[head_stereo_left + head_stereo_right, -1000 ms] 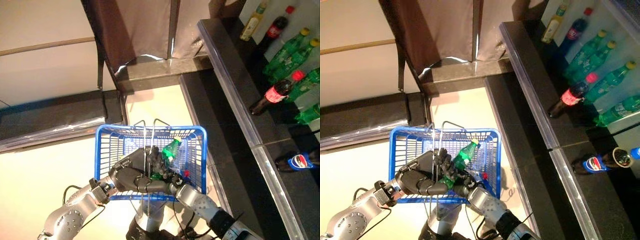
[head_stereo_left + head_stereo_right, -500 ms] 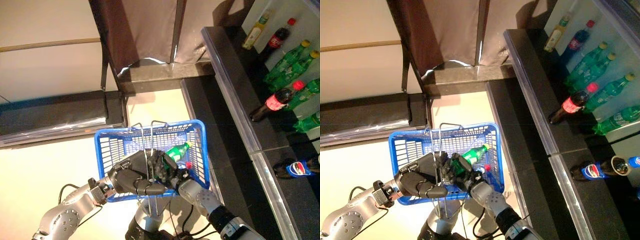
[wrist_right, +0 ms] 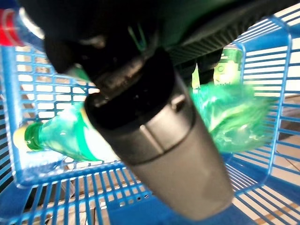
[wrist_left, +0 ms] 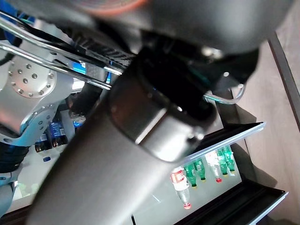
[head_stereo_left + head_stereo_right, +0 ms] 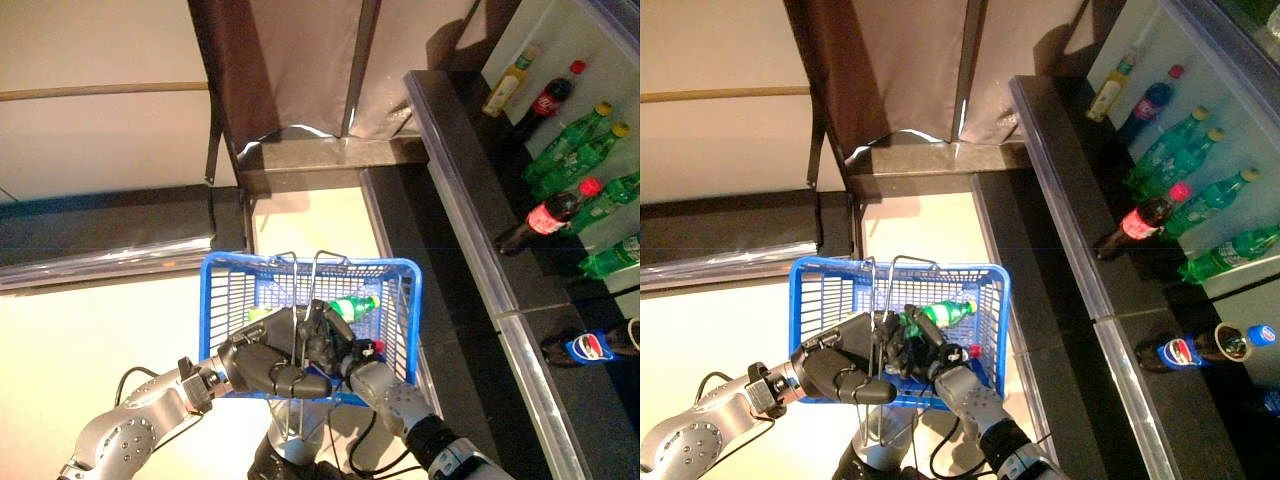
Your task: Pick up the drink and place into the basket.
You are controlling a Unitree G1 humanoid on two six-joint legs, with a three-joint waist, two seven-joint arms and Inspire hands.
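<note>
1. The green bottle now lies almost flat inside the blue basket, cap pointing right; a second ago it stood tilted with the cap up, and half a second ago it was partway down.
2. The right hand is still at the bottle's near end, fingers opening to let it go; in the right wrist view the bottle shows lying along the basket floor past the thumb.
3. A red-capped bottle lies in the basket's near right corner, as before.
4. The left hand keeps its fingers closed round the wire handles at the basket's near side.
5. The whole view has shifted slightly since the earlier frames, so the camera has moved; the basket hangs over the pale floor as before.
6. On the shelf to the right stand more bottles: green ones, a red-capped cola, a yellow one and a blue-labelled one.
7. Their labels are too small to read.
</note>
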